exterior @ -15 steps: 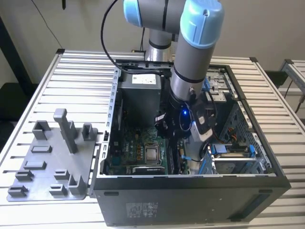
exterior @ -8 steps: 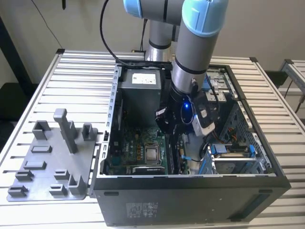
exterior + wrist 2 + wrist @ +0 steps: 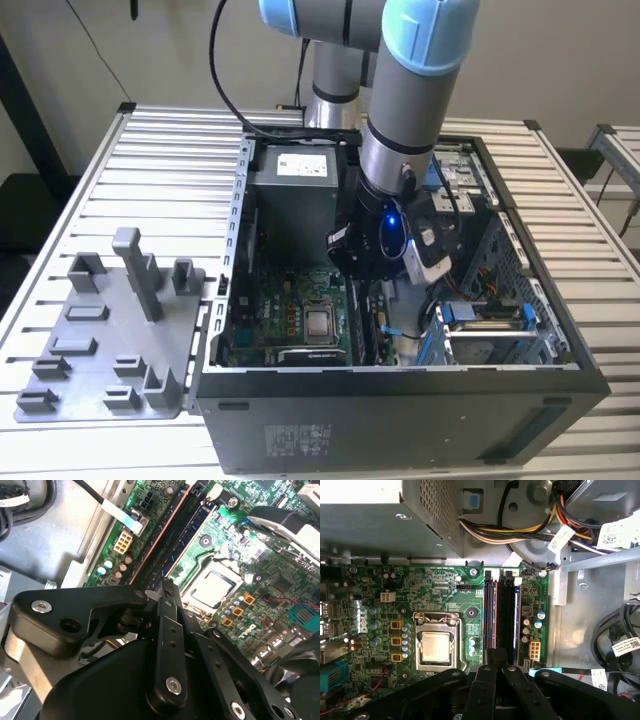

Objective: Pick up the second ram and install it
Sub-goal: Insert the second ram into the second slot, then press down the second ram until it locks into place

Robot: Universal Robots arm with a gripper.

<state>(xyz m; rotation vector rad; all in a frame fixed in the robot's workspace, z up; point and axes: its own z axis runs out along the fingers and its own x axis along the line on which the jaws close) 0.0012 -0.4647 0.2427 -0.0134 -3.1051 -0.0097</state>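
Observation:
My gripper reaches down inside the open computer case, over the green motherboard. In both wrist views its black fingers meet tip to tip, shut, at the near end of the memory slots. The second ram is a long dark stick lying along a slot, running away from my fingertips. In the second wrist view the dark stick lies between a reddish slot edge and a blue one. Whether my fingertips touch it is hidden by the fingers.
The processor sits beside the slots. The power supply and bundled cables are at the back, and a drive cage at the exterior view's right. A grey holder plate with posts lies outside the case at the exterior view's left.

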